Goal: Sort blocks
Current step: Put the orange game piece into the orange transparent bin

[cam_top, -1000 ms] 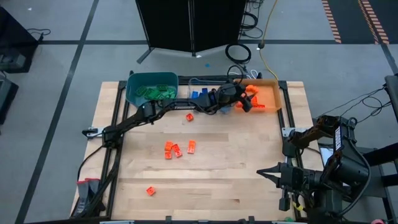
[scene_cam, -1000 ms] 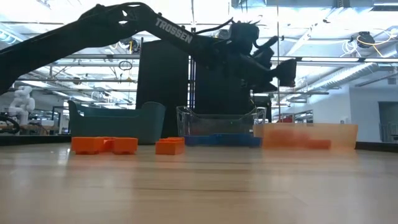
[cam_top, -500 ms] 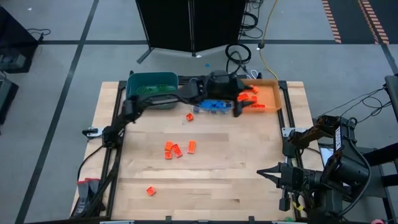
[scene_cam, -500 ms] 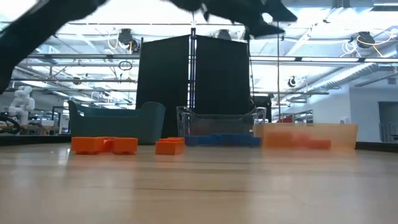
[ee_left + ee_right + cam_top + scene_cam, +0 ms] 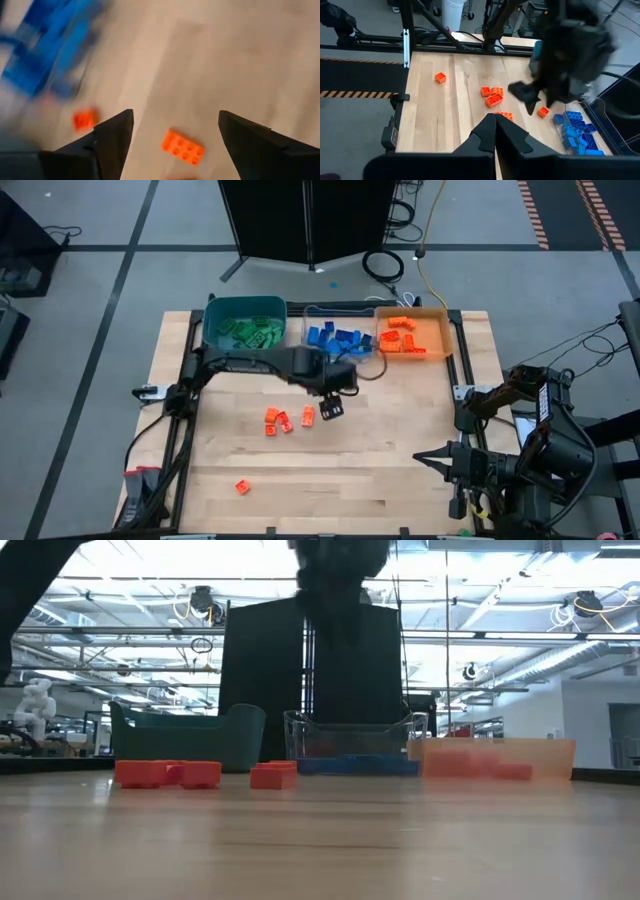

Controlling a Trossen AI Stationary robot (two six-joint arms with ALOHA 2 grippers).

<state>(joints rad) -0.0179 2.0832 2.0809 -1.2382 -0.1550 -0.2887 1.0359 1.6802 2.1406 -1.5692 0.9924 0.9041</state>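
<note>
My left gripper [image 5: 330, 407] hangs open and empty over the middle of the table, just right of a cluster of three orange-red blocks [image 5: 285, 420]. In the left wrist view its fingers [image 5: 175, 115] stand wide apart above one orange-red block [image 5: 182, 147] lying flat on the wood, and another [image 5: 85, 119] lies farther off. A single orange-red block [image 5: 241, 486] sits near the near-left corner. Green blocks fill the teal bin [image 5: 245, 325], blue blocks the clear bin [image 5: 335, 338], and orange-red ones the orange bin [image 5: 410, 335]. My right gripper [image 5: 425, 457] waits shut at the table's right edge.
The three bins stand in a row along the far edge. Black frame rails run along the table's left and right sides. Cables lie behind the bins. Bare wood stretches across the near and right parts of the table.
My left gripper has left the orange bin and swung toward the near edge and the left, ending above the middle of the table by the orange-red cluster. The blocks on the table have kept their places.
</note>
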